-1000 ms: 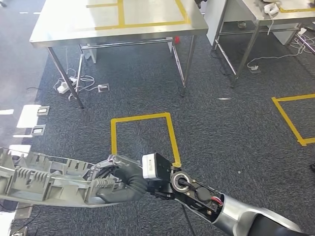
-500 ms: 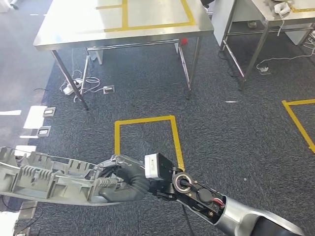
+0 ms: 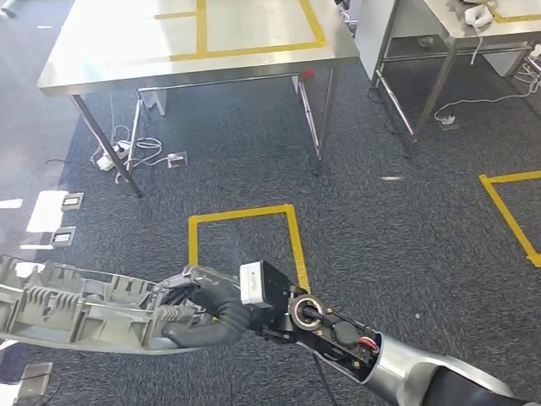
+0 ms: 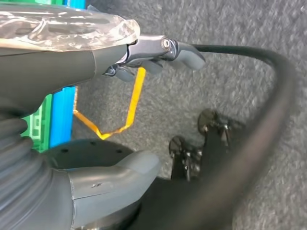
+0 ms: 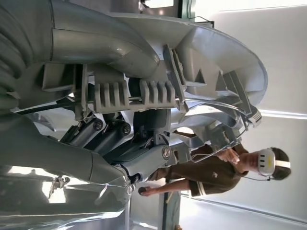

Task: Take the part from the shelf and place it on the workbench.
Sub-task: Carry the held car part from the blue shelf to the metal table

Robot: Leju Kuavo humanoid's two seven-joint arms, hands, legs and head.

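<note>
The part (image 3: 83, 309) is a long grey ribbed plastic moulding, carried low over the carpet and reaching to the left edge of the head view. My right hand (image 3: 214, 311) grips its near end, with the silver arm coming in from the lower right. Close up, the right hand (image 5: 119, 143) has its fingers wrapped through the ribs of the part (image 5: 213, 62). The steel workbench (image 3: 128, 51), marked with yellow tape, stands ahead at the far side of the carpet. My left hand (image 4: 65, 67) hangs over the floor with its fingers apart and nothing in it.
A second steel table (image 3: 446, 25) stands at the far right. Cables and power strips (image 3: 121, 148) lie under the workbench, with floor sockets (image 3: 63, 237) to the left. A yellow tape square (image 3: 245, 211) marks the carpet ahead. A person (image 5: 220, 172) wearing a headset stands beyond the part.
The whole picture has shifted a little, so the camera has moved. My right hand keeps the same grip on the part.
</note>
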